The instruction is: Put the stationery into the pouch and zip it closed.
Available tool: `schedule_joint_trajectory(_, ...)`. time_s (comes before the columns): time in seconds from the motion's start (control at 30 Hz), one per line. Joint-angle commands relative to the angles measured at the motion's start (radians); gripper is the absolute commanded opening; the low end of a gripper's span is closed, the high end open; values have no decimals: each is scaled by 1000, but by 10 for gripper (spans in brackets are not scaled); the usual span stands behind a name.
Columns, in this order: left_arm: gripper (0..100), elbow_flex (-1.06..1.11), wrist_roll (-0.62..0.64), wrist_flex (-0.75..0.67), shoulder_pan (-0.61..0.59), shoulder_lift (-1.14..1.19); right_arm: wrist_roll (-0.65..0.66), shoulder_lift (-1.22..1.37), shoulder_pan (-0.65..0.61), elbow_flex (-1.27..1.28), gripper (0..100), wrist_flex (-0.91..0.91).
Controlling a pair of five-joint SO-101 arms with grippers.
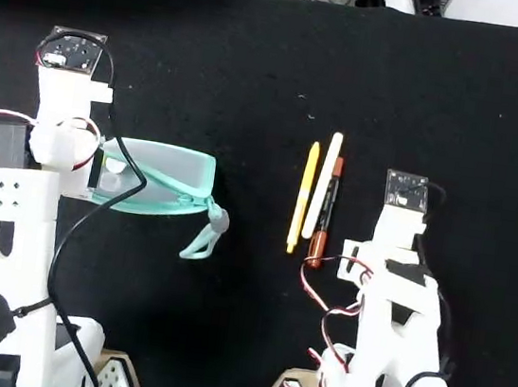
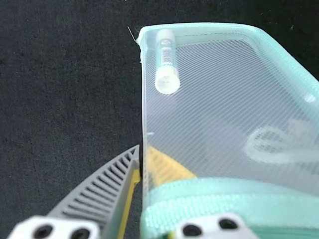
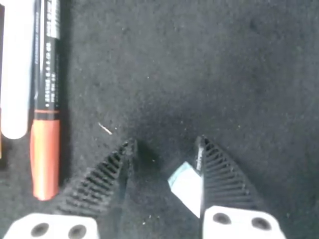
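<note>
In the high view the pouch [image 1: 160, 181] lies at 9 o'clock from the table centre, on the black cloth [image 1: 255, 78]. Its strap [image 1: 200, 238] trails from the end at approx. 4 o'clock. The left wrist view gives the grip. The left gripper [image 2: 142, 155] is clamped on the pouch's other end, w/ the mesh wall pinched btw. a grey ribbed finger [image 2: 112, 186] outside and a yellow part behind the mesh. It also shows a white tube [image 2: 167, 62] inside the pouch (from above it is a pale spot beside the gripper).

Three pens lie side by side at 3 o'clock from the centre, well apart from the pouch: a yellow pen [image 1: 302, 199], a white pen [image 1: 322, 185] and a marker [image 1: 324, 216] w/ its orange end toward 6 o'clock. The right arm [image 1: 398, 298] stands just at their 3 o'clock side.

In the right wrist view the right gripper [image 3: 167, 143] has its fingers apart and holds nothing. The marker's orange end is just beside it. The tips are near the cloth; I cannot tell if they touch it. A small pale scrap [image 3: 185, 186] sits against one finger.
</note>
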Motion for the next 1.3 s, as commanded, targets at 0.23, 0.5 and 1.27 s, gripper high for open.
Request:
schedule_joint_trajectory(0.23, 30, 50, 14, -5, -2, 11, -9, -25, -14, 2, 203, -14)
schedule_joint_trajectory(0.5, 30, 50, 14, -6, -7, 11, -8, -25, -14, 2, 201, -14)
schedule_joint_trajectory(1.27, 30, 64, 15, -9, -2, 9, 164, -18, 35, -346, 201, 324)
